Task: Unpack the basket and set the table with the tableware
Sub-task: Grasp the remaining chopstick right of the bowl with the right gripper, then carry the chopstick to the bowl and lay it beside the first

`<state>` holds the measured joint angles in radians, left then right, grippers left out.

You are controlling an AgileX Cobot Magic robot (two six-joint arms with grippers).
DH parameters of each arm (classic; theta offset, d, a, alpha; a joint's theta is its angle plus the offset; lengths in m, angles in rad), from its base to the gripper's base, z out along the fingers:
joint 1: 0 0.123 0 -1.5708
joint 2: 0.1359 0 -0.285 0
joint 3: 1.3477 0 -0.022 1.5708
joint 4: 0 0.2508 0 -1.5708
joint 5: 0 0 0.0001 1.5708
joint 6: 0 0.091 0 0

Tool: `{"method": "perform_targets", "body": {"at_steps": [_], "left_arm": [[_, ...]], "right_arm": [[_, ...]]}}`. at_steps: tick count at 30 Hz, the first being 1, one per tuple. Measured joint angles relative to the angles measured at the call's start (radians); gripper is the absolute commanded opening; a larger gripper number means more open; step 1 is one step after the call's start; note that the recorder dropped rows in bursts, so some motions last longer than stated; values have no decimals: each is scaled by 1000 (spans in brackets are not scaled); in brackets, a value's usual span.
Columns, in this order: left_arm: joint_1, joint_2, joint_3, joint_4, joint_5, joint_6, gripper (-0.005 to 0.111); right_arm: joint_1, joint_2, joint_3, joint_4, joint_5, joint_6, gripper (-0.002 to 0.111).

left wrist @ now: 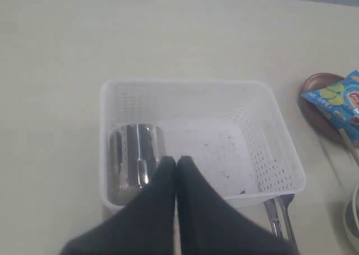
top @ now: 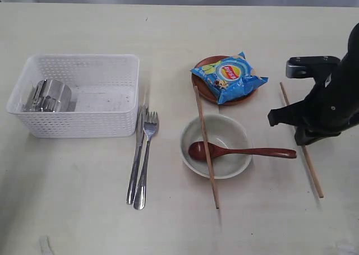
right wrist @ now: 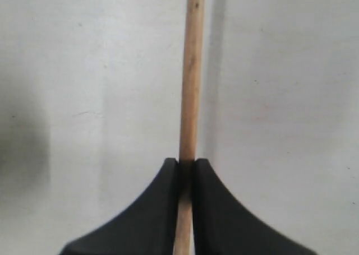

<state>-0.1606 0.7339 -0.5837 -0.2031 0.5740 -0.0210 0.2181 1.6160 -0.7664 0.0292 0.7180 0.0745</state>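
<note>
The white basket [top: 78, 92] [left wrist: 196, 103] stands at the left of the table [top: 73, 216] and holds only the small steel cup [top: 50, 95] [left wrist: 134, 154], lying on its side. Knife [top: 136, 154] and fork [top: 147, 157] lie side by side in front of the basket. The grey-green bowl [top: 224, 165] holds the wooden spoon [top: 235, 152], and one chopstick [top: 206, 145] rests across it. The brown plate [top: 203, 87] sits under a blue chip bag [top: 230, 75]. My right gripper [right wrist: 187, 162] is shut on the other chopstick [right wrist: 190, 81] [top: 311, 171] at the right. My left gripper [left wrist: 176, 161] hovers in front of the basket, shut and empty.
The right arm [top: 325, 103] stands over the table's right side, covering the middle of its chopstick. The plate edge and chip bag [left wrist: 342, 106] also show in the left wrist view.
</note>
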Motion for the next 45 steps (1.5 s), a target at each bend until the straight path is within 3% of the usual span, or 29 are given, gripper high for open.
{"method": "perform_targets", "body": {"at_steps": [8, 17, 22, 30, 45], "left_arm": [[0, 0, 0, 0, 2, 0, 0], [0, 0, 0, 0, 2, 0, 0], [0, 0, 0, 0, 2, 0, 0], [0, 0, 0, -2, 2, 0, 0], [0, 0, 0, -7, 6, 0, 0]], "right_arm": [[0, -95, -92, 24, 147, -39, 0], [31, -139, -180, 272, 285, -164, 0], [167, -139, -180, 306, 229, -144, 0], [297, -42, -180, 360, 164, -80, 0], [324, 20, -150, 370, 94, 40, 0]]}}
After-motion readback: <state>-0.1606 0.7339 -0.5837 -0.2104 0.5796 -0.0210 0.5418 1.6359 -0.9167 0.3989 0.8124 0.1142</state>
